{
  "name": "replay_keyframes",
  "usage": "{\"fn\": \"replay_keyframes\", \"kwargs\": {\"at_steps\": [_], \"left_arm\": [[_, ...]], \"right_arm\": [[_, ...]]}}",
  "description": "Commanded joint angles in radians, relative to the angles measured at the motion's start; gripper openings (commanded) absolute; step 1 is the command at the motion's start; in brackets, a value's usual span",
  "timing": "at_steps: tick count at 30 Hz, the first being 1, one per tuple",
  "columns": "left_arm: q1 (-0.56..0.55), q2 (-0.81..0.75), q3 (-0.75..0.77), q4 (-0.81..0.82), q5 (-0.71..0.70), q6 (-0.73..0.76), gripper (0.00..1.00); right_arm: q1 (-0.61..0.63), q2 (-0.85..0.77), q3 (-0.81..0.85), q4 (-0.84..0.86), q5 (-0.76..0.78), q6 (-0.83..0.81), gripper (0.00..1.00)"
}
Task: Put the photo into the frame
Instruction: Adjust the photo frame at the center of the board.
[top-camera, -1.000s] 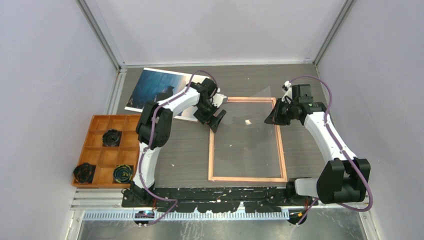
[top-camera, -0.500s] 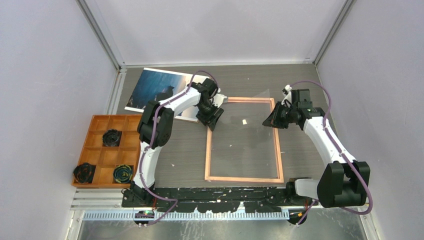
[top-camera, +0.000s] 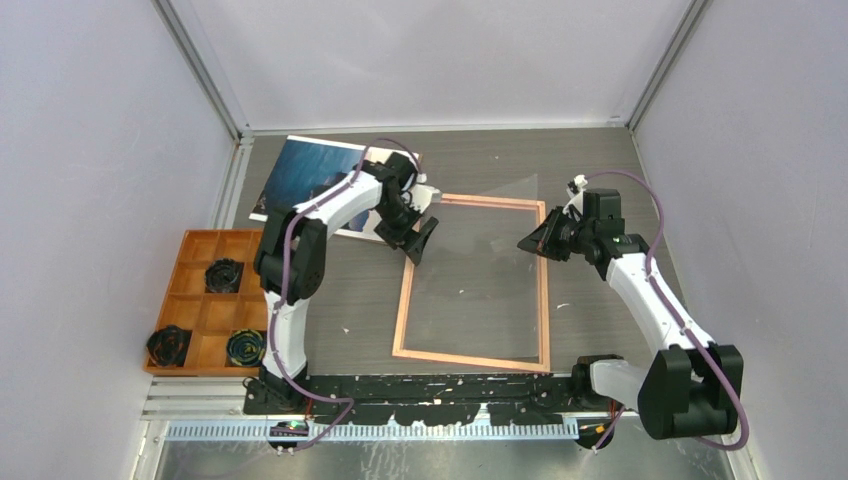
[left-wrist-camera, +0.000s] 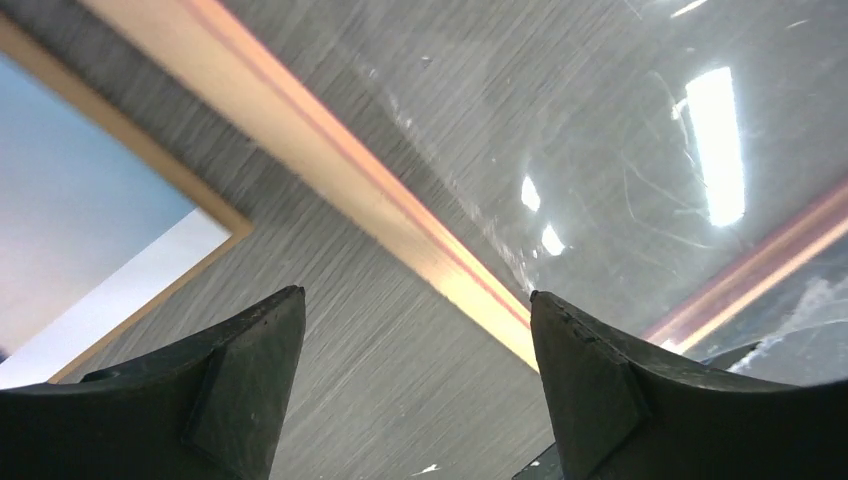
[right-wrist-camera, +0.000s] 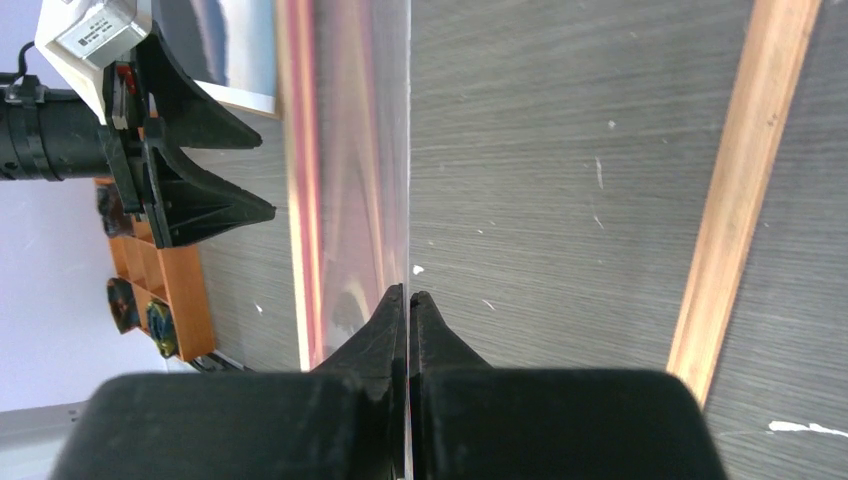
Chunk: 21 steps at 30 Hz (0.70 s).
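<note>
At mid-surface (top-camera: 340, 290): the frame (top-camera: 546, 290), flat on the dark wood grain, thin pinkish-brown border, skewed a little against the near edge. Over its opening, the clear pane (top-camera: 480, 250), faint from above, seen edge-on as a bright vertical line in the right wrist view.

Right claw (top-camera: 524, 243) clenched on an edge of that pane, fingers (right-wrist-camera: 440, 350) pressed together with the sheet between them, just inside the frame's right rail.

Left claw (top-camera: 418, 240) released, fingers (left-wrist-camera: 250, 370) spread wide, grasping nothing. Hovers over the frame's left rail near its far corner, with the rail running under the gap and bare surface beside it.

At the far-left corner of the surface, outside the frame: the photo (top-camera: 300, 175), picture side up, blue sea and dark hills showing, its right part hidden under the left arm. Not touching the frame.

At the left edge, an orange tray (top-camera: 230, 234) with dark round items in three compartments.
</note>
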Motion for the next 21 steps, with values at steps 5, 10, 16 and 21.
{"fn": "replay_keyframes", "kwargs": {"at_steps": [5,10,16,21], "left_arm": [[0.143,-0.136,-0.070,0.033,0.032,0.030,0.80],[0.145,-0.103,-0.186,0.118,-0.042,0.026,0.67],[0.145,-0.072,-0.256,0.181,-0.027,-0.002,0.59],[0.176,-0.083,-0.241,0.184,0.008,-0.027,0.55]], "right_arm": [[0.003,-0.121,-0.029,0.217,-0.121,0.114,0.01],[0.003,-0.134,-0.057,0.334,-0.218,0.178,0.01],[0.003,-0.129,-0.050,0.446,-0.306,0.258,0.01],[0.001,-0.110,-0.031,0.526,-0.338,0.351,0.01]]}}
